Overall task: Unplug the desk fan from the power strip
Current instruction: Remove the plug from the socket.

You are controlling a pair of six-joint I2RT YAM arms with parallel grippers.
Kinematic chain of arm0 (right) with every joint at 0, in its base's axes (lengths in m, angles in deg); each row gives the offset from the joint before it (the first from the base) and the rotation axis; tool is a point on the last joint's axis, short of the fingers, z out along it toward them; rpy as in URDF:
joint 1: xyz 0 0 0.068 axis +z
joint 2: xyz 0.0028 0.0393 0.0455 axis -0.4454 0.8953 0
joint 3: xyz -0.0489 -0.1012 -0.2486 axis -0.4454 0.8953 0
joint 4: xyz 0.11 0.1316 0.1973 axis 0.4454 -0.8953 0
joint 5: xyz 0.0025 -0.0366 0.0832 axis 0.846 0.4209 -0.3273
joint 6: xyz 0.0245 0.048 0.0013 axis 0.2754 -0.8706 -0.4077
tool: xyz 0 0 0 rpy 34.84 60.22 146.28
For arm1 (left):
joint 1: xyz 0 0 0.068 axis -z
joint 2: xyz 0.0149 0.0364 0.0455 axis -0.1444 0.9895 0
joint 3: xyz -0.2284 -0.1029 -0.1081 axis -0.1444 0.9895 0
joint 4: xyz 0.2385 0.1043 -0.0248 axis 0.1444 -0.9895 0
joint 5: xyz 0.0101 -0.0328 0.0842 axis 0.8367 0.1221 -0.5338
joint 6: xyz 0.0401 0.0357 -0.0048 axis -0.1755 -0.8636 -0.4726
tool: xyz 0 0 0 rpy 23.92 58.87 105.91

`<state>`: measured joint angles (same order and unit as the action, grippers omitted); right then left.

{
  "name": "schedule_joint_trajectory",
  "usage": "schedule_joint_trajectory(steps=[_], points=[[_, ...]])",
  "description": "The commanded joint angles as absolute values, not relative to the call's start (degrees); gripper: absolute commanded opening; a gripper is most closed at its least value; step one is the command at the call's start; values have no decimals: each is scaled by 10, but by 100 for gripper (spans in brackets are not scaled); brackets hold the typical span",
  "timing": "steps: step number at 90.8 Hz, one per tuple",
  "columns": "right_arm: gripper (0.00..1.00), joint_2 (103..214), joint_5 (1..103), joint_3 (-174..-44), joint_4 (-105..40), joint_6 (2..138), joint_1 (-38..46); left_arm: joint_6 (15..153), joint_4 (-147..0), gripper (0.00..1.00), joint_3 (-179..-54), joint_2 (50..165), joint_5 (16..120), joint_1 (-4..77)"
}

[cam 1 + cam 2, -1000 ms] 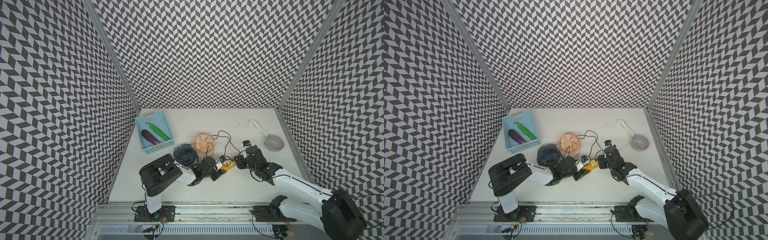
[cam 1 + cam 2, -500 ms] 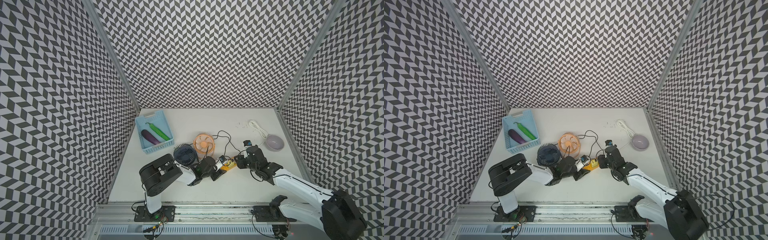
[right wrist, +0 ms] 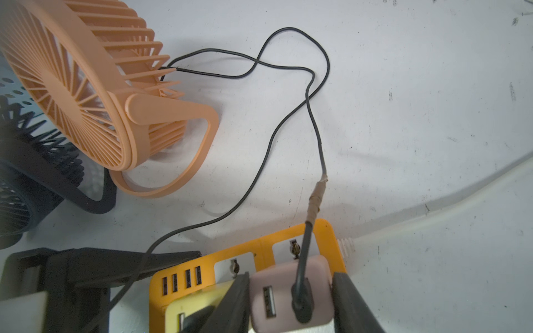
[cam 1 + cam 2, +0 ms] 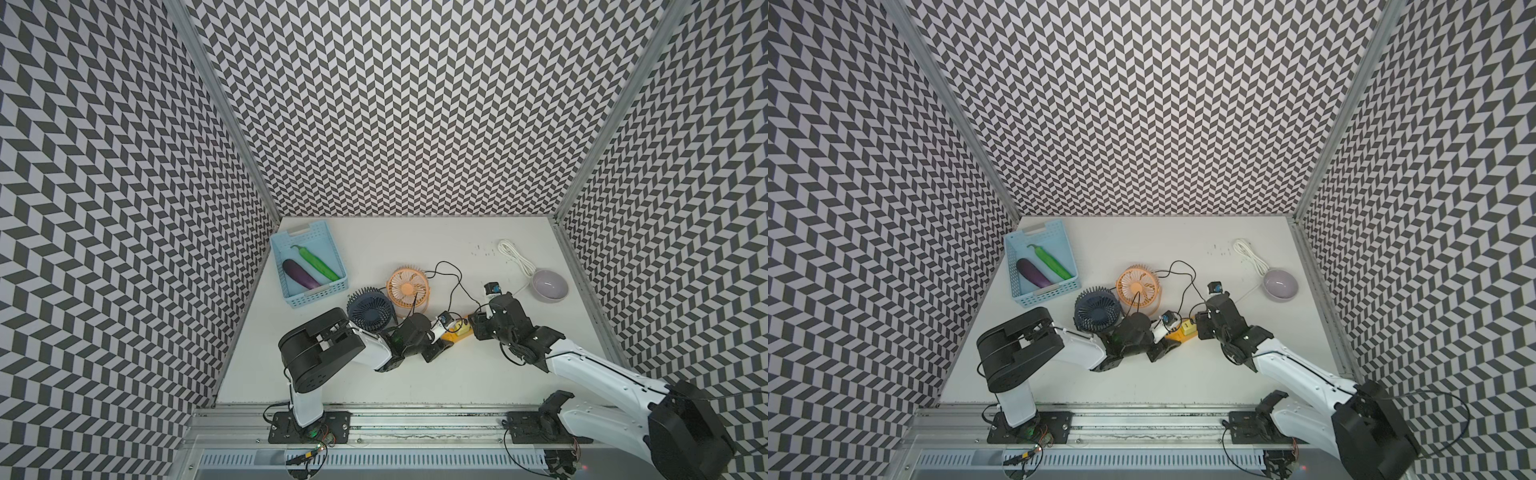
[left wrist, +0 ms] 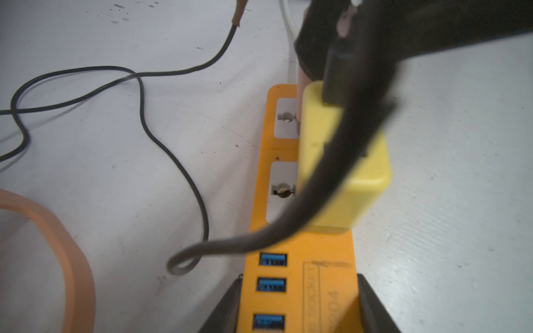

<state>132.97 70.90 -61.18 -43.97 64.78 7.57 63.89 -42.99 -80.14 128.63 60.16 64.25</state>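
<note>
1. Zigzag black-and-white walls (image 4: 415, 104) close in a white table (image 4: 415, 374) on three sides.
2. At the upper left of the table, a blue basket (image 4: 316, 293) holds an eggplant (image 4: 300, 274) and a long green vegetable (image 4: 320, 262).
3. An orange fan (image 4: 407, 287) and a dark blue fan (image 4: 370, 311) stand side by side near the middle; a lilac bowl (image 4: 549, 285) and a coiled white cord (image 4: 515, 257) lie at the right.
4. In both top views the orange power strip (image 4: 452, 337) lies flat in the lower middle of the table, between the two arms.
5. The left gripper (image 5: 297, 308) is clamped on the strip's end, one finger on each long edge, beside the blue ports (image 5: 272, 259).
6. A yellow adapter (image 5: 346, 178) sits on the nearer socket with a dark cable across it.
7. The right gripper (image 3: 291, 299) is closed around a pink adapter (image 3: 317, 276) over the strip's far socket; whether its prongs are seated cannot be told.
8. A black cord (image 3: 314, 129), taped near its end, runs from the pink adapter toward the orange fan.
</note>
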Motion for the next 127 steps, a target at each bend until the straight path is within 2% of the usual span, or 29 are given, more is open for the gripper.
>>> schedule_joint_trajectory(steps=[1,21,68,92,127], points=[[21,1317,676,-633,-401,624,70,651,-441,19,-810,1288,602,640],[21,1322,644,-632,-392,624,64,651,-439,19,-808,1287,603,640],[20,1326,682,-633,-404,625,73,654,-434,19,-806,1287,599,639],[20,1315,605,-616,-377,610,30,654,-434,19,-804,1284,596,639],[20,1326,676,-642,-415,647,68,654,-434,19,-808,1285,598,639]])
